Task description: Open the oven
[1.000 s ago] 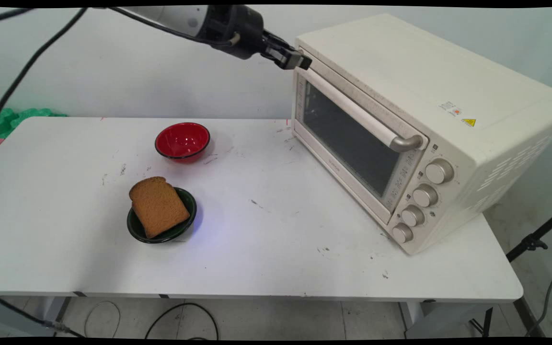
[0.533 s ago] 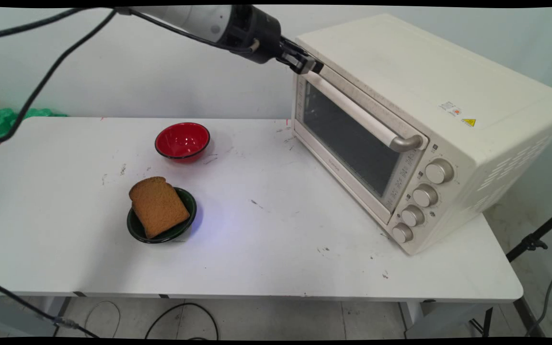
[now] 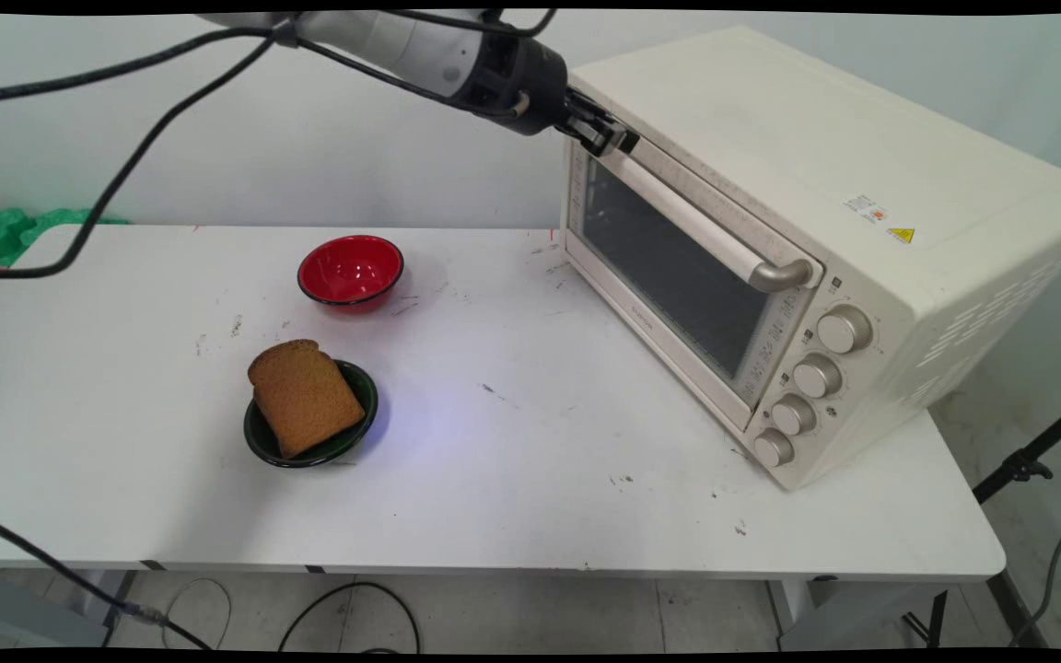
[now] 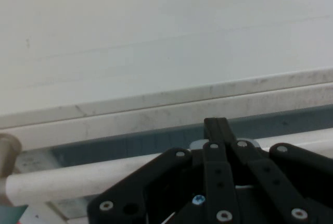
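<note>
Hand (image 3: 618, 140) sits at the top far corner of the toaster oven (image 3: 825, 230), right at the far end of the door handle (image 3: 696, 226). In the hand view its fingers (image 4: 217, 130) read as pressed together into one narrow black tip, nothing between them. That tip lies over the pale handle bar (image 4: 93, 174), with the dark door glass (image 4: 151, 141) just behind it. Actual contact with the bar or the door's top edge: cannot tell from either view.

Arm comes in from 10 o'clock, black cables looping off it across the wall.

Oven stands on the bench (image 3: 512, 479) at about 3 o'clock, set at an angle, door closed. Four knobs (image 3: 811, 378) in a column on the near end of its front panel. Small warning label (image 3: 899, 235) on the top.

Rest of the bench:
- red bowl (image 3: 351, 271), roughly 11 o'clock of bench centre, nothing visible inside
- dark green bowl (image 3: 346, 433), about 9 o'clock of centre, nearer the camera than the red one and apart from it
- slice of brown bread (image 3: 305, 396) lying tilted across the green bowl, its upper corner overhanging the rim on the far-left side

Both bowls well apart from the oven and the hand. Green plastic item (image 3: 5, 230) beyond the bench's far-left corner.
</note>
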